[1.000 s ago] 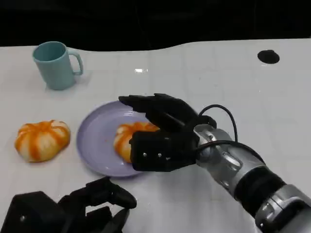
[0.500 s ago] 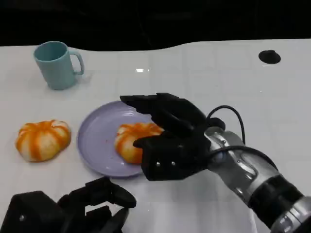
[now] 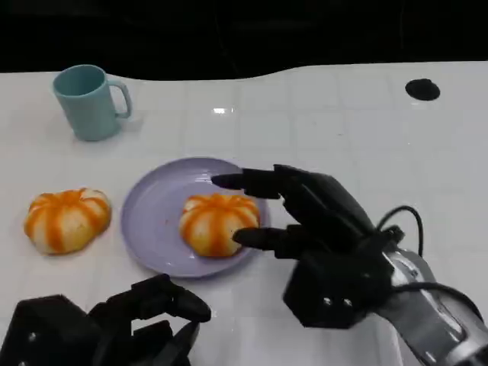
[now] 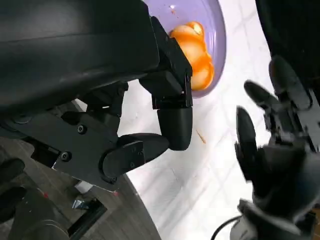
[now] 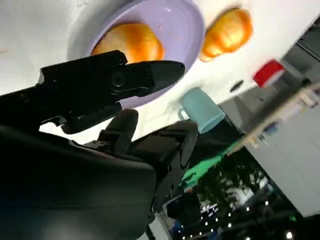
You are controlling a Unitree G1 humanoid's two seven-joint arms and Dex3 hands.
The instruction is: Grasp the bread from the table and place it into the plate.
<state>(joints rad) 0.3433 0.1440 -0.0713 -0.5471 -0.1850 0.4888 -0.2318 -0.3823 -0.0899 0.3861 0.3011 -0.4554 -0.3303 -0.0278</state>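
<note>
From the head view, the right hand [image 3: 305, 229] has pulled back off the plate [image 3: 152, 221] since a second ago. Its fingers are spread and hold nothing. It has let go. The bun [image 3: 219, 222] now sits on the plate, so I think this bun's job is done. A second bun [image 3: 66, 219] lies on the table left of the plate, apart from it. A blue mug [image 3: 90, 101] stands farther back, well away. The left hand [image 3: 152, 320] hovers above the table near the front edge with its fingers curled in and nothing in them. Nothing blocks the way to the second bun.

In the left wrist view, the left hand [image 4: 150, 125] is close up with bent fingers. Beyond it are the plate [image 4: 217, 45] and the bun [image 4: 192, 55]. The right hand [image 4: 280, 135] is beside them, fingers apart.

In the right wrist view, the right hand [image 5: 110, 85] reaches toward the plate [image 5: 185, 30] without touching the bun [image 5: 130, 47]. The second bun [image 5: 227, 32] and the mug [image 5: 202, 110] are beyond.
</note>
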